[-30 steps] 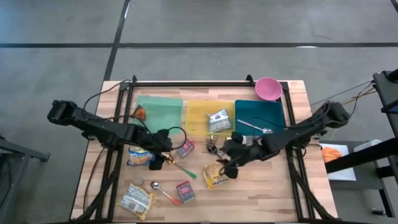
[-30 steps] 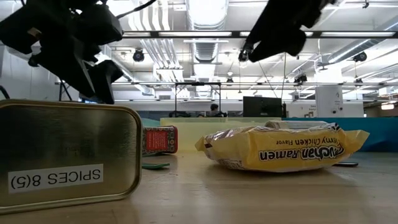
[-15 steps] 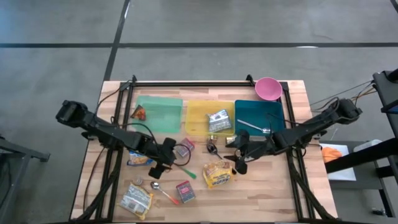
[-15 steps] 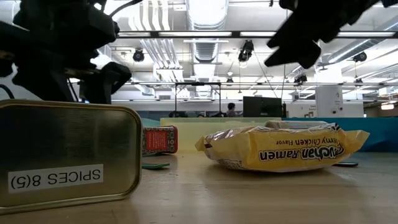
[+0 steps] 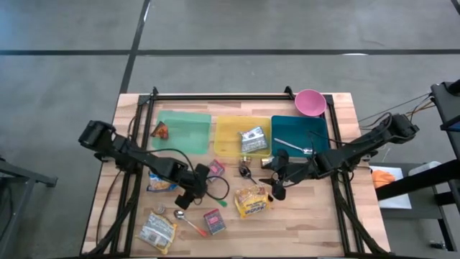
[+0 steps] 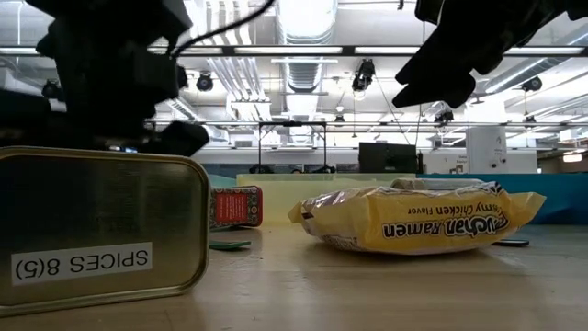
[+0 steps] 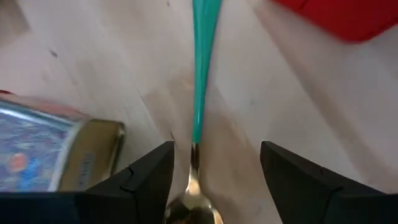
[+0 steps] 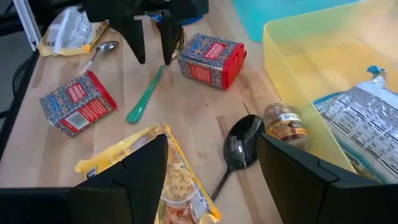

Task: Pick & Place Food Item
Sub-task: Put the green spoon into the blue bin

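Movement first: my left claw [image 5: 188, 199] has slid toward the desk's front edge, jaws spread and empty, straddling the green spoon [image 7: 202, 68]; my right claw [image 5: 277, 188], spread too, hovers over the ramen [image 5: 251, 202].

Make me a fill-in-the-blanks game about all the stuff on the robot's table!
1. The bowl at the table's far edge is coloured ____.
2. The silver packet lies in the ____ tray.
3. The left gripper hangs over a spoon with a ____ handle.
4. The yellow packet has the word ____ printed after "Chicken".

Missing words: pink; yellow; green; Flavor
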Robot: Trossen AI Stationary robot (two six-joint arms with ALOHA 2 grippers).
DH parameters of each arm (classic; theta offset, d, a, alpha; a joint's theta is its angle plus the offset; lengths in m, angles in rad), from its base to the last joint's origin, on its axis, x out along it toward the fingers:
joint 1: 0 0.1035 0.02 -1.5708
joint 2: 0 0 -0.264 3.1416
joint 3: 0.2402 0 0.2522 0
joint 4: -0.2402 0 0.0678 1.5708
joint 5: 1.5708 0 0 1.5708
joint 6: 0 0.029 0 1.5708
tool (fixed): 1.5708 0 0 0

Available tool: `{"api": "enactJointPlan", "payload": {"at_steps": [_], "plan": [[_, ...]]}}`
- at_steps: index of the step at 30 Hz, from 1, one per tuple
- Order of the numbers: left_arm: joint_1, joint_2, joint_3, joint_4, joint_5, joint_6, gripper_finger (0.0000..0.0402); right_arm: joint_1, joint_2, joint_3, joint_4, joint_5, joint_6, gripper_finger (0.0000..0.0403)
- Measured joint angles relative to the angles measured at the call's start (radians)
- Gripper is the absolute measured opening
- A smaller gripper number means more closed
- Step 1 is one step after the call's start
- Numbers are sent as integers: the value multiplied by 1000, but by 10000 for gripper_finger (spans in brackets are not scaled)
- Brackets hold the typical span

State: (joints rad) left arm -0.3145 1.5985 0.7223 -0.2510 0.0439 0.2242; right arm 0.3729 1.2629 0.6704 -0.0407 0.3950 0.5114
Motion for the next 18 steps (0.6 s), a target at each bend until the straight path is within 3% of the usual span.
{"api": "enactJointPlan", "payload": {"at_steps": [11, 18], "plan": [[8, 52, 21, 16, -5, 15, 232, 0, 0, -1, 0, -1, 0, 242], [8, 58, 19, 19, 17, 14, 130, 0, 0, -1, 0, -2, 0, 242]]}}
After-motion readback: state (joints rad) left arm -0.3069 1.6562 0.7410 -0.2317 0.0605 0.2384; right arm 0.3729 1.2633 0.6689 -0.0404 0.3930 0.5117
